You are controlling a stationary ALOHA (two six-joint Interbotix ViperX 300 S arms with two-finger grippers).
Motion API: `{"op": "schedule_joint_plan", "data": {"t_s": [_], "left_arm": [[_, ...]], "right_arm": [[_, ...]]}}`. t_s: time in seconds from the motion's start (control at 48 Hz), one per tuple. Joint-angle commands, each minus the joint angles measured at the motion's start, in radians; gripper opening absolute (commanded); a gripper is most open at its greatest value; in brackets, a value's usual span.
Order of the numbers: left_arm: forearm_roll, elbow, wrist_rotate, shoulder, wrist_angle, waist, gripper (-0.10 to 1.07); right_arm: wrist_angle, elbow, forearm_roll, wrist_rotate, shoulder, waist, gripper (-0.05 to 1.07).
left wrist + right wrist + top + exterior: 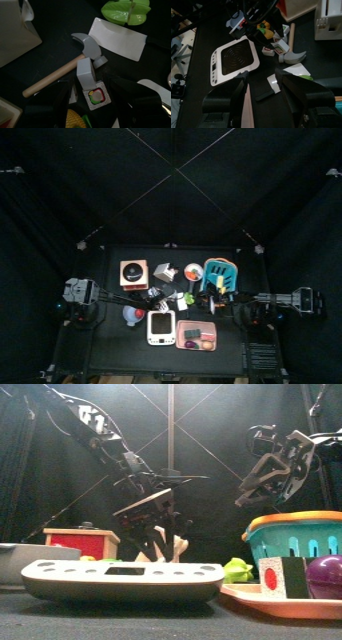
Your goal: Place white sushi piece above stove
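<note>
The white sushi piece (96, 95), a small white block with a green and red face, lies on the table between the jaws of my left gripper (99, 104). The jaws stand wide apart on either side of it and do not touch it. In the top view this gripper (154, 294) is near the table's middle, in front of and to the right of the stove (132, 274). The stove is an orange block with a black lid lying on its top. My right gripper (264, 97) is open and empty. It hangs high at the right (274, 474).
A toy hammer (85, 47) lies just beyond the sushi, with a toy cleaver (117, 39) and a green toy (125, 11) past it. A white device with a round grill (162, 327), a pink tray (201, 336) and a teal basket (218, 276) crowd the front and right.
</note>
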Motion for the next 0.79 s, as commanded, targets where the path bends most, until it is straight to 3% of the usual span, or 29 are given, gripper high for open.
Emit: {"op": "schedule_joint_plan", "data": {"t_s": [0.0,0.292,0.771], "left_arm": [[0.005,-0.008,-0.005,-0.058,0.021,0.002,0.86],[0.014,0.048,-0.011,-0.204,0.091,-0.020,0.86],[0.034,0.123,-0.025,-0.318,0.135,-0.034,0.85]], "right_arm": [[-0.003,-0.009,0.000,-0.002,-0.006,-0.003,0.83],[-0.003,-0.009,0.000,-0.002,-0.006,-0.003,0.83],[-0.003,-0.008,0.002,-0.002,-0.006,-0.003,0.83]]}}
